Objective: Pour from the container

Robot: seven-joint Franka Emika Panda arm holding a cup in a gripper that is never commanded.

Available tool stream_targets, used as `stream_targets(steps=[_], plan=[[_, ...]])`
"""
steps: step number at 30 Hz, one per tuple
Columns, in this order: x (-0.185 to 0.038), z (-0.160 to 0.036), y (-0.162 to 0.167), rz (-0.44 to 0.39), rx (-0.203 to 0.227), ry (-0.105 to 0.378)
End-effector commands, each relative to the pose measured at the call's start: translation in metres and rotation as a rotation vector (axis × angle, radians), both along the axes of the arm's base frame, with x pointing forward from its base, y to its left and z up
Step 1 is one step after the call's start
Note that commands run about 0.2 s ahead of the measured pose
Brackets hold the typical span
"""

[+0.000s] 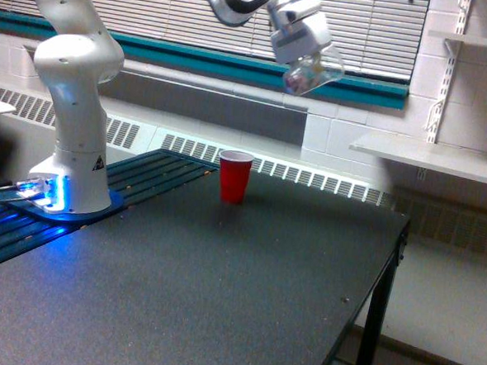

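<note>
Gripper (305, 55), at upper centre of the frame, clamps the clear container (313, 73), tilted, with pale bits inside. White wrist and forearm slope up-left from it to the frame's top edge. Arm base (72, 176) stands at left on the slatted bench beside the dark table (220, 297). Red cup (235, 176) sits upright below the container, well apart.

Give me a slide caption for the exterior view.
Gripper holds the clear container tilted, high above the red cup on the black table.
</note>
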State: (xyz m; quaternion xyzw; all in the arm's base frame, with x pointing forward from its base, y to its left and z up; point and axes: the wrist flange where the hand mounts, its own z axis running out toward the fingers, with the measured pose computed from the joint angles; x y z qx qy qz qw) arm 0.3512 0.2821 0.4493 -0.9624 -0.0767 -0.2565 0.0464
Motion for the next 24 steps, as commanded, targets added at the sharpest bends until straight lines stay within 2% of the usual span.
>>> stream_targets(steps=[1,16,24], plan=[[-0.022,-0.02,-0.003,-0.05,0.005,0.04],[-0.056,-0.046,-0.019,-0.09,-0.055,0.103],[-0.074,-0.058,-0.019,-0.101,-0.065,0.144]])
